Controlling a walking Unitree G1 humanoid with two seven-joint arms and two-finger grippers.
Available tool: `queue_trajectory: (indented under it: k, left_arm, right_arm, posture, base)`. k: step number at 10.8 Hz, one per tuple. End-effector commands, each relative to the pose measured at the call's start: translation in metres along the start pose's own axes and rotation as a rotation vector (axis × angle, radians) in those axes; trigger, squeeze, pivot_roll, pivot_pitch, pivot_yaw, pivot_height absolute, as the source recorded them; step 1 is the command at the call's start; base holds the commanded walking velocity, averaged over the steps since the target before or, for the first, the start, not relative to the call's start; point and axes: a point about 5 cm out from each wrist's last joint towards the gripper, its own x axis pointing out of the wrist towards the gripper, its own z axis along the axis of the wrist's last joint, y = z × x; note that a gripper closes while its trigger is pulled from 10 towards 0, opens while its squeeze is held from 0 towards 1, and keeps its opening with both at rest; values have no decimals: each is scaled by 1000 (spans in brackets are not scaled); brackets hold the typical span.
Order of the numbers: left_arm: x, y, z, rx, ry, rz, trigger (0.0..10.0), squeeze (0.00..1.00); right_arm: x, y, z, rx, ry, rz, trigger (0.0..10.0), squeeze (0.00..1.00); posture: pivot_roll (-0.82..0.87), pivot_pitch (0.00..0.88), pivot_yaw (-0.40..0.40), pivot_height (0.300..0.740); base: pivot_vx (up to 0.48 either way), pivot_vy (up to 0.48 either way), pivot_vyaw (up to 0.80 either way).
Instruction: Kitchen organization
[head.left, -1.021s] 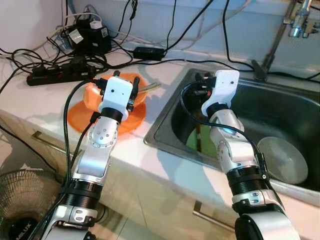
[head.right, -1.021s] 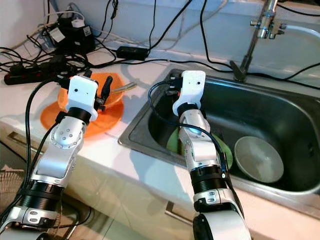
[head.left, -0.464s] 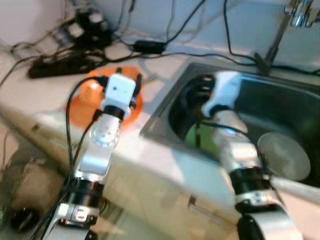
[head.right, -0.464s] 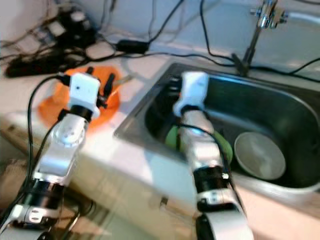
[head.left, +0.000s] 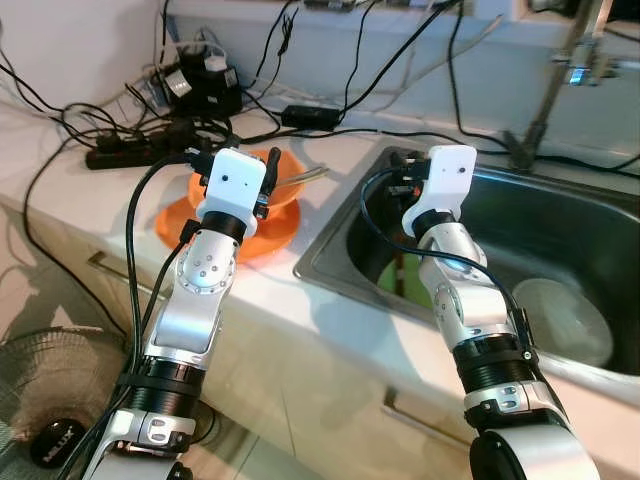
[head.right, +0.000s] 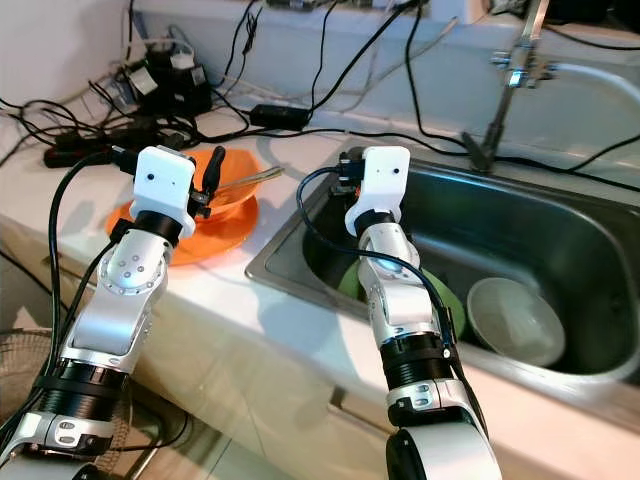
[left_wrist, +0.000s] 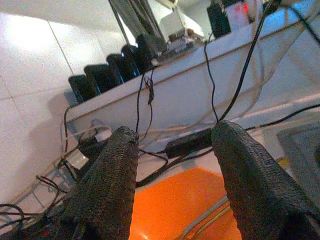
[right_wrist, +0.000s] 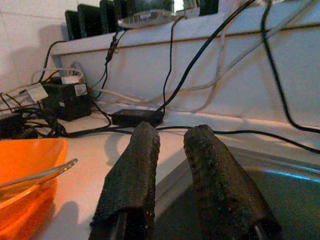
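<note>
Lower left of the head view: round grey wire fan guard (head.left: 45, 385) on the floor beside the cabinet front. Upper left: black power strip (head.left: 140, 152) and black adapter block (head.left: 205, 88) amid tangled black cables on the pale stone desk (head.left: 300, 300). Left of centre: orange plastic bowl (head.right: 232, 190) seated on an orange round plate (head.right: 215, 235), a metal spoon handle (head.right: 250, 180) leaning out over the bowl's rim toward the sink. Left claw (left_wrist: 172, 150) raised just above the bowl, fingers spread wide apart, nothing between them. Centre: right claw (right_wrist: 170, 145) held over the far left corner of the stainless steel sink (head.left: 330, 245), fingers close together with a narrow gap, gripping nothing. Within the basin, behind the right forearm: green round dish (head.right: 452, 305), largely hidden. To its right: pale grey round plate (head.left: 565, 320) lying flat on the sink bottom. Upper right: chrome tap (head.right: 515, 65) rising from the back of the sink, black cables trailing across the desk behind it.
</note>
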Motion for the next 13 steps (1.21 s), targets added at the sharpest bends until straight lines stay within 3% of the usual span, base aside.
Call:
queue_trajectory:
  k: [1, 13]
  left_arm:
    - [0, 3, 0, 5, -1, 8, 10000, 0]
    - [0, 3, 2, 6, -6, 6, 10000, 0]
  right_arm:
    - [1, 1, 2, 6, -2, 3, 10000, 0]
    - [1, 4, 1, -29, -3, 23, 10000, 0]
  posture:
    - [171, 29, 64, 740]
    - [174, 30, 61, 740]
  base:
    - [285, 0, 0]
    - [291, 0, 0]
